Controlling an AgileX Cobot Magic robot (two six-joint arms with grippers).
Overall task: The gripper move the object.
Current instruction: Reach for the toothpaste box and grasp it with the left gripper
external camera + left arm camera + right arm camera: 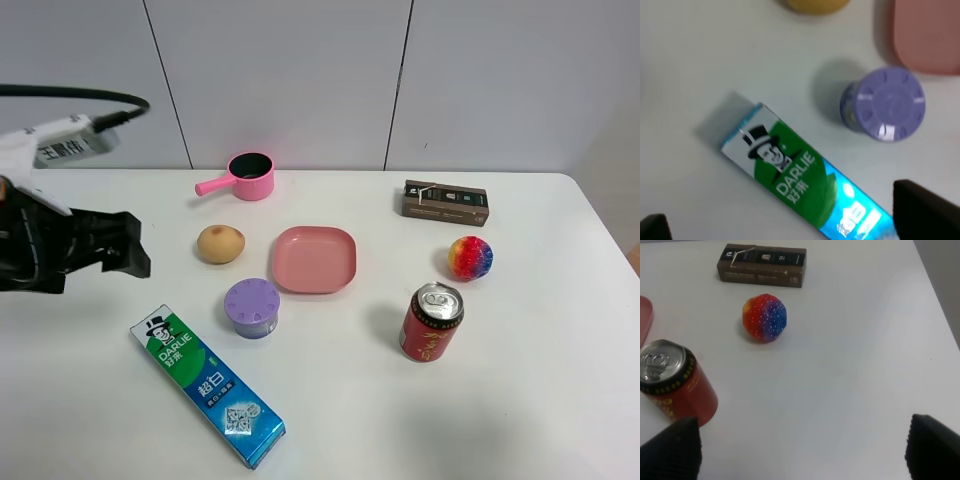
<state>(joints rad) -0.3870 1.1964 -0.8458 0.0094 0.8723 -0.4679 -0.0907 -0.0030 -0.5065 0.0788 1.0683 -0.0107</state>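
left gripper (125, 248): fingers spread wide, holding nothing, hanging just back-left of the box
toothpaste box (205, 385): flat at front-left, lying diagonal, hat-man end pointing back-left, blue end toward the front edge
table (540, 400): plain white, pale panelled wall (300, 70) behind
right gripper (800, 450): only its own wrist cam catches it, fingers apart, empty, red can (672, 385) nearby

We count eight items on the counter (560, 400). Boxes, two: one toothpaste box (207, 385), one dark brown box (445, 203). One red can (431, 322). One rainbow ball (470, 258). One pink plate (315, 260). One pink saucepan (246, 177). One purple lidded cup (252, 307). One tan potato-like lump (220, 244).
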